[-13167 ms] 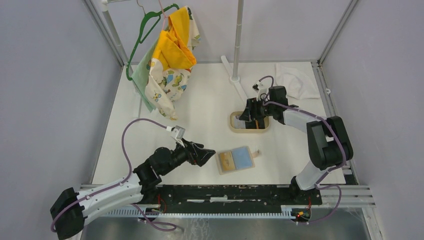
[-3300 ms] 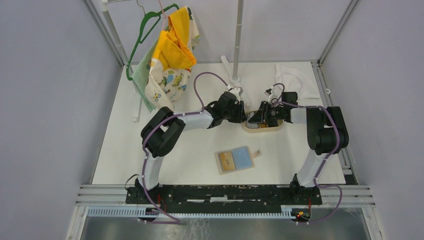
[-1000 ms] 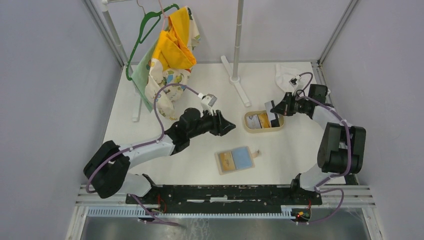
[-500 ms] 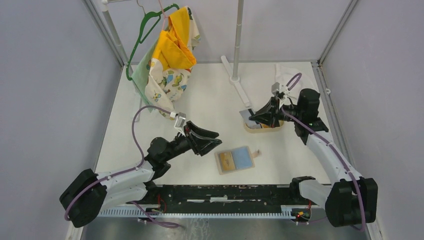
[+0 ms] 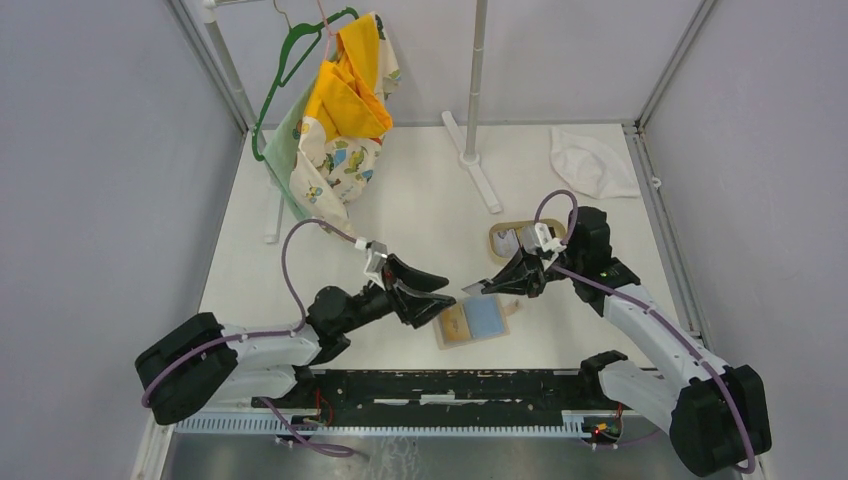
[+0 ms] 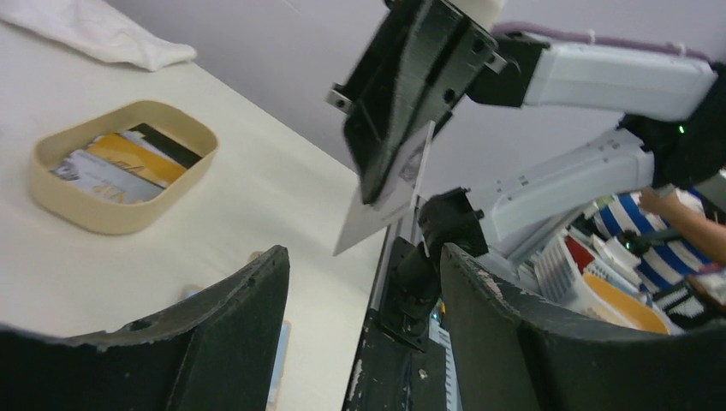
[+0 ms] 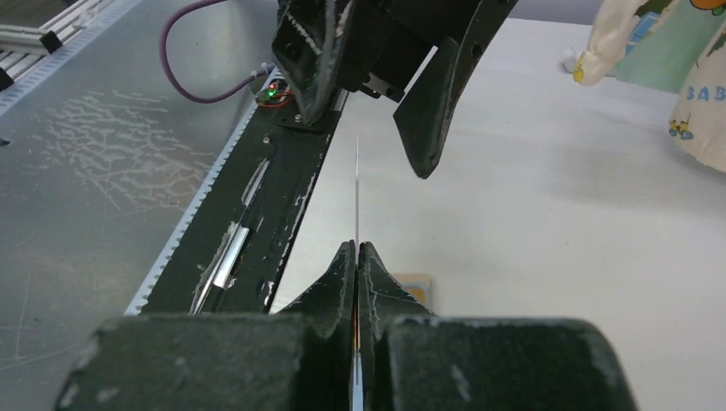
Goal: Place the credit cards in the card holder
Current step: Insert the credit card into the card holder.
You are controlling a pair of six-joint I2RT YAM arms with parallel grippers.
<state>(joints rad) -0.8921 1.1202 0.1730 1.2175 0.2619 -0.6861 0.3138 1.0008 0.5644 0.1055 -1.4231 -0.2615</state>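
The card holder [image 5: 472, 320] lies open on the table, with a yellow card in its left half and a light blue pocket on the right. My right gripper [image 5: 503, 282] is shut on a white-grey credit card [image 5: 476, 288] and holds it high above the holder's far edge. That card [image 7: 357, 184] shows edge-on in the right wrist view. My left gripper [image 5: 440, 292] stands open just left of the card, its fingers [image 6: 231, 325] on either side of nothing; the card [image 6: 385, 201] hangs in front of it. Several more credit cards [image 6: 128, 163] lie in the oval tan tray [image 5: 498, 252].
A rack with a green hanger and colourful garments [image 5: 340, 110] stands at the back left. A pole stand [image 5: 478, 170] is at the back centre and a white cloth [image 5: 592, 162] at the back right. The black rail [image 5: 450, 385] runs along the near edge.
My right gripper carried the card from the tray up and nearer to above the card holder. My left gripper swung nearer and right toward the holder, and its jaws narrowed.
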